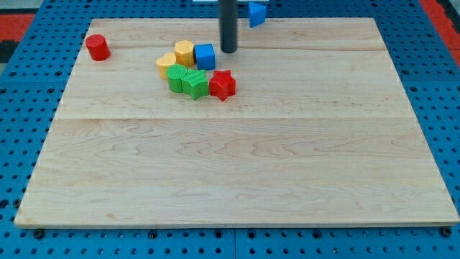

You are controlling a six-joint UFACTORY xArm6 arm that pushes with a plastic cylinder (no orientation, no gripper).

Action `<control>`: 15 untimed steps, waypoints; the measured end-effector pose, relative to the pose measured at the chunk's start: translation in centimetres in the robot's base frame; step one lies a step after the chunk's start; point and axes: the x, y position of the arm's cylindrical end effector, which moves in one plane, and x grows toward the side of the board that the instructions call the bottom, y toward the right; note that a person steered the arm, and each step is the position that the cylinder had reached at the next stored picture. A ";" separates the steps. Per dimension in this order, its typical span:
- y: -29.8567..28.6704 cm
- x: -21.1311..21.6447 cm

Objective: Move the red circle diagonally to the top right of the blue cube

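The red circle (pixel 97 47), a short red cylinder, stands alone near the board's top left corner. The blue cube (pixel 205 56) sits in a cluster near the top middle. My tip (pixel 228 51) is just right of the blue cube, a small gap away, and far to the right of the red circle. The rod comes down from the view's top edge.
Packed around the blue cube are a yellow hexagon (pixel 184 53), a yellow heart (pixel 167 64), two green blocks (pixel 177 77) (pixel 194 83) and a red star (pixel 222 84). A blue triangle (pixel 256 13) lies at the board's top edge. The wooden board (pixel 237 165) sits on a blue pegboard.
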 end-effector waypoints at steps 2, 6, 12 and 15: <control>-13.9 -4.5; -31.5 0.2; -15.4 0.6; 0.6 -4.1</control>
